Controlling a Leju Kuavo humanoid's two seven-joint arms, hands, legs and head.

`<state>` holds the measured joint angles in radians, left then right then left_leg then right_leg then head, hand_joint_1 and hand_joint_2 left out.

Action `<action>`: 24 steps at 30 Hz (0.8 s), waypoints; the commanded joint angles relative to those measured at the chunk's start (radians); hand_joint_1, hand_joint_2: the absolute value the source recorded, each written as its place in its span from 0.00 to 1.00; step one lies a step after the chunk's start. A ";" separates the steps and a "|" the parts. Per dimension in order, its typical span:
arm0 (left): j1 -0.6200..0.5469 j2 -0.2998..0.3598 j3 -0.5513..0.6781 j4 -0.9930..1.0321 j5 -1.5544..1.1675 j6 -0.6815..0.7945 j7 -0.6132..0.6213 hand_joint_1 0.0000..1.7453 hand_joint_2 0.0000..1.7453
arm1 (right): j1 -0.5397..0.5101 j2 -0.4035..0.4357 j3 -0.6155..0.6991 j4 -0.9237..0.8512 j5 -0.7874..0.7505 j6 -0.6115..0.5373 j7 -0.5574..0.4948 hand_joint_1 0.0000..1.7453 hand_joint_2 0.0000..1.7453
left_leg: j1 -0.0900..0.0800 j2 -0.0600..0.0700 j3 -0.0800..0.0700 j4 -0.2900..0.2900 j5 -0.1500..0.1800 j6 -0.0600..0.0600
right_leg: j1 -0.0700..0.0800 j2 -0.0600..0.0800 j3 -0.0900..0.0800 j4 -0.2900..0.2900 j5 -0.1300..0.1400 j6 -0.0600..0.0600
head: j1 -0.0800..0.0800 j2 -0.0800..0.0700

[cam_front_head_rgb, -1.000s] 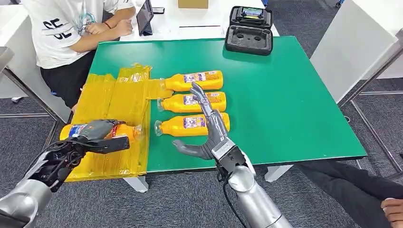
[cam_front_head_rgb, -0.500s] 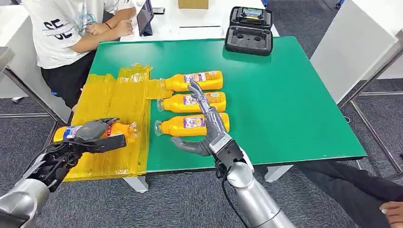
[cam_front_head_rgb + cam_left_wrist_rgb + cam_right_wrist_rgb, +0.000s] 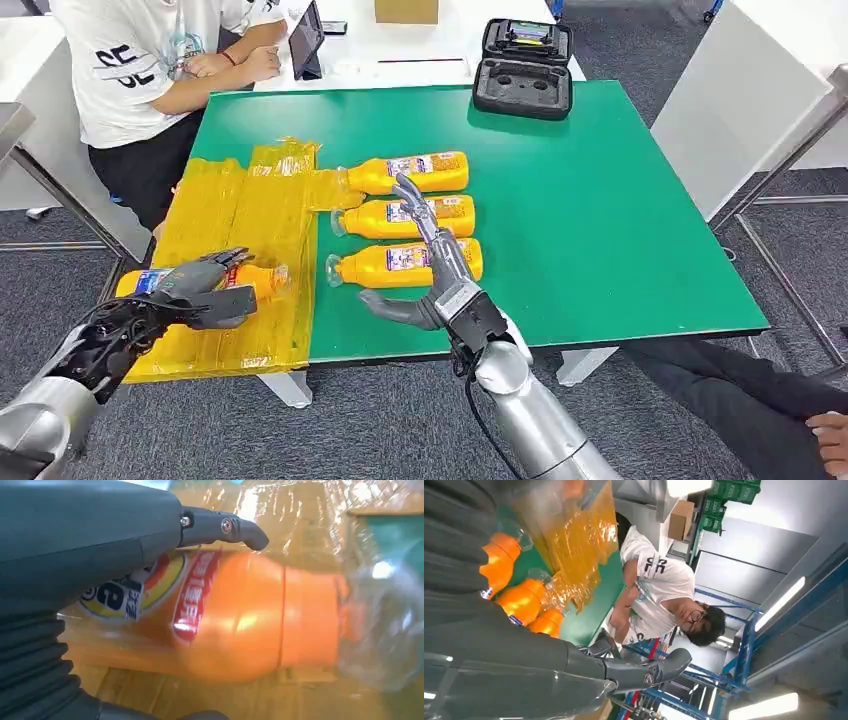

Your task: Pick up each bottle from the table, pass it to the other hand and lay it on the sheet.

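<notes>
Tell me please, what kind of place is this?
Probably a robotics lab or office workspace: grey carpet floor, white desks beside the green table, a seated person with a tablet, and blue metal racking.

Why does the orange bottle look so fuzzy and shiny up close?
Left wrist view: the released bottle sits very near the lens, so its clear cap end blurs and lamp glare streaks it and the yellow sheet. Head view: sharp, evenly lit. Right wrist view: bright ceiling lights, blurred foreground.

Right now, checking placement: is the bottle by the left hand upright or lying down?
Lying down: the bottle lies sideways over the yellow sheet, released by the left hand.
</notes>
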<state>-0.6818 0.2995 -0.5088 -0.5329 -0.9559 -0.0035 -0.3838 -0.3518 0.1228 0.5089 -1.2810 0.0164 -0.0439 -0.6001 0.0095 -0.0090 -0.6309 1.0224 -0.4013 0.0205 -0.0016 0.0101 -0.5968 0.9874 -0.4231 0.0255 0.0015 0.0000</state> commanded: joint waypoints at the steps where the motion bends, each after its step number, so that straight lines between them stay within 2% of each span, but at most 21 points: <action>1: 0.066 -0.003 0.035 0.047 0.042 -0.052 -0.023 0.00 0.00 | -0.028 -0.015 0.016 0.093 0.003 -0.003 0.003 0.00 1.00 | -0.001 0.002 0.004 -0.002 -0.001 0.000 | -0.001 0.002 0.003 -0.001 0.000 0.000 | 0.000 0.000; 6: 0.068 -0.006 0.056 0.040 0.084 -0.071 -0.038 0.00 0.00 | -0.026 -0.015 0.016 0.096 0.008 -0.006 0.007 0.00 1.00 | -0.001 0.005 0.007 -0.004 -0.001 0.000 | -0.001 0.003 0.005 -0.003 0.000 0.000 | 0.000 0.000; 10: 0.066 -0.041 0.114 0.029 0.204 -0.040 -0.076 0.00 0.00 | -0.016 -0.018 0.010 0.097 0.013 -0.007 0.015 0.00 1.00 | -0.001 0.002 0.006 -0.003 0.000 0.000 | -0.001 0.000 0.005 -0.002 0.000 0.000 | 0.000 0.000; 11: 0.076 -0.050 0.127 0.017 0.214 0.025 -0.088 0.00 0.00 | -0.014 -0.021 0.011 0.098 0.012 -0.005 0.014 0.00 1.00 | -0.001 0.002 0.007 -0.004 0.000 0.000 | -0.001 0.000 0.005 -0.003 0.000 0.000 | 0.000 0.000; 15: 0.125 -0.113 0.229 -0.018 0.259 0.516 -0.243 0.00 0.00 | -0.004 -0.029 0.030 0.110 -0.003 -0.004 0.001 0.00 1.00 | -0.001 0.000 0.006 -0.003 0.000 0.000 | -0.001 -0.001 0.005 -0.003 0.000 0.000 | 0.000 0.000; 16: 0.145 -0.139 0.266 -0.063 0.308 0.658 -0.314 0.00 0.00 | -0.009 -0.029 0.042 0.120 -0.008 -0.002 -0.006 0.00 1.00 | -0.001 0.000 0.005 -0.002 0.000 0.000 | 0.000 -0.001 0.004 -0.002 -0.001 0.000 | 0.000 0.000; 17: 0.213 -0.158 0.360 -0.240 0.223 0.702 -0.314 0.00 0.00 | -0.020 -0.029 0.064 0.139 -0.019 0.004 -0.012 0.00 1.00 | 0.000 0.000 0.003 -0.001 0.000 0.000 | 0.000 -0.002 0.002 -0.002 0.000 0.000 | 0.000 0.000; 18: 0.234 -0.185 0.396 -0.287 0.249 0.702 -0.314 0.00 0.00 | -0.024 -0.027 0.070 0.145 -0.020 0.003 -0.013 0.00 1.00 | 0.000 -0.001 0.003 -0.002 -0.001 0.000 | 0.000 -0.003 0.002 -0.002 -0.001 0.001 | 0.000 0.000; 19: 0.284 -0.226 0.497 -0.419 0.118 0.702 -0.314 0.00 0.00 | -0.030 -0.022 0.082 0.159 -0.029 0.004 -0.017 0.00 1.00 | 0.000 0.000 0.001 -0.001 0.000 0.000 | 0.000 -0.002 0.000 -0.001 -0.001 0.001 | 0.000 0.000; 20: 0.303 -0.261 0.559 -0.490 0.109 0.702 -0.314 0.00 0.00 | -0.034 -0.018 0.088 0.169 -0.033 0.002 -0.017 0.00 1.00 | -0.001 -0.001 0.000 -0.001 0.000 0.000 | -0.001 -0.002 -0.001 -0.001 -0.001 0.001 | 0.000 0.000; 24: 0.363 -0.329 0.658 -0.754 -0.037 0.702 -0.314 0.00 0.00 | -0.062 -0.022 0.120 0.193 -0.049 -0.003 -0.018 0.00 1.00 | -0.001 0.000 -0.003 0.001 -0.001 0.000 | -0.001 -0.001 -0.003 -0.001 -0.001 0.001 | 0.000 0.000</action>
<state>-0.4522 0.1544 -0.1826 -0.7987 -0.8440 0.6985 -0.6958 -0.3386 0.1194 0.5417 -1.2146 -0.0065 -0.0427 -0.6142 0.0085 -0.0089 -0.6357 1.0228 -0.4012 0.0206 -0.0029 0.0102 -0.6021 0.9873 -0.4232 0.0258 0.0019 0.0000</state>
